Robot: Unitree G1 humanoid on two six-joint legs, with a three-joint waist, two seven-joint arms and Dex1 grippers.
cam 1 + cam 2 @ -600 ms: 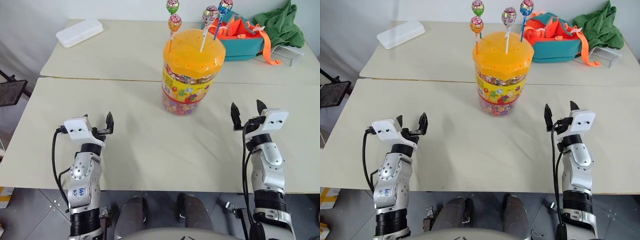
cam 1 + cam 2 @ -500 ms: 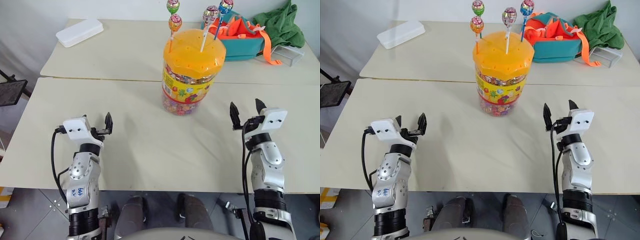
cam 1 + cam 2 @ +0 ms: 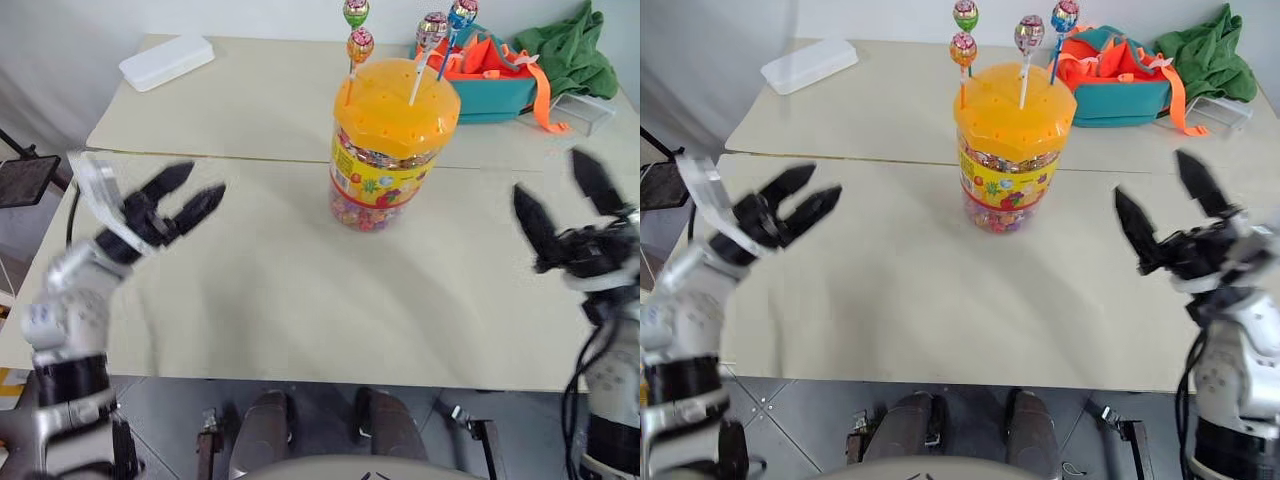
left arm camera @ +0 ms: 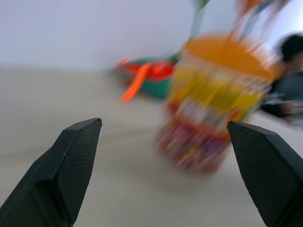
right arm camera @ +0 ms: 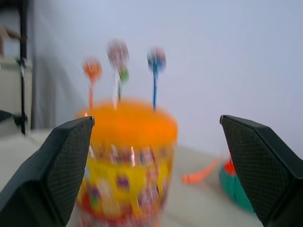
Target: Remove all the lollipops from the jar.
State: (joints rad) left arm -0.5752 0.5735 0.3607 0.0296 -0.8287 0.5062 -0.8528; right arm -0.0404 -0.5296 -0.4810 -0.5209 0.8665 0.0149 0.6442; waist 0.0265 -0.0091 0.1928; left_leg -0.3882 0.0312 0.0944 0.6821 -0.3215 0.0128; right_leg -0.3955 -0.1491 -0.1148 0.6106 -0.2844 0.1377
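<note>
The jar (image 3: 388,165), a clear tub of candy with a domed orange lid (image 3: 397,103), stands upright mid-table. Several lollipops stick up from holes in the lid: a green-pink one (image 3: 355,12), an orange one (image 3: 360,45), a pink one (image 3: 432,28) and a blue one (image 3: 463,12). My left gripper (image 3: 206,178) hangs open in the air, left of the jar and well short of it. My right gripper (image 3: 548,172) is open too, raised to the jar's right. Both wrist views face the jar (image 4: 215,104), and the lollipops (image 5: 156,59) show between the right fingers.
A second table (image 3: 250,100) butts against the back of this one. On it lie a white box (image 3: 167,60), a teal and orange bag (image 3: 485,72), a green cloth (image 3: 565,52) and a clear box (image 3: 588,110). A black object (image 3: 22,180) sits off the left edge.
Both arms have lifted from low over the table's front and swung up and forward, blurred with motion. Both grippers stay open. The jar and lollipops have not moved.
</note>
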